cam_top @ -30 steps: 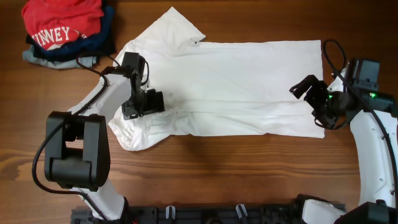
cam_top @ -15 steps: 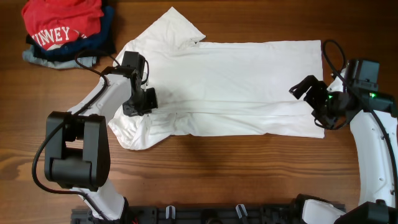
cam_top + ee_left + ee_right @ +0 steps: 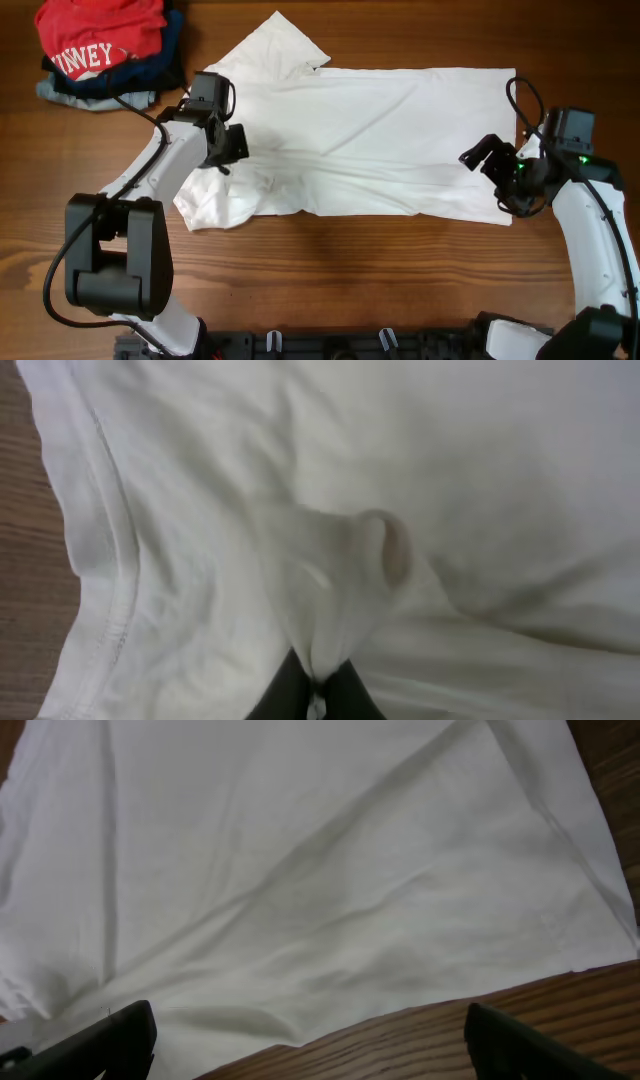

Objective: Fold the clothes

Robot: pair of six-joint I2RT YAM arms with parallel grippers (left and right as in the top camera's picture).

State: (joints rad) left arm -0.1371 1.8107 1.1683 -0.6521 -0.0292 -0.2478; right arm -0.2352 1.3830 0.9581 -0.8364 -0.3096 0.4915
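Sitting at the table's far left corner, a stack of folded garments (image 3: pixel 100 88) carries a red shirt (image 3: pixel 100 30) on top. Next, the left gripper (image 3: pixel 232 150) pinches a raised tuck of the white T-shirt (image 3: pixel 380 140), its fingers (image 3: pixel 282 695) closed tight on the cloth. The T-shirt lies spread across the wooden table (image 3: pixel 350 280). Over its right hem, the right gripper (image 3: pixel 492 180) hovers with its 2 fingers spread wide, holding nothing.

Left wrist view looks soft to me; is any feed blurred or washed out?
Left wrist: soft all over, the shirt low in contrast, the left tool dark at the bottom edge. Right wrist: creases fairly crisp, right tool tips blurred. Overhead: sharp, evenly lit, no glare.
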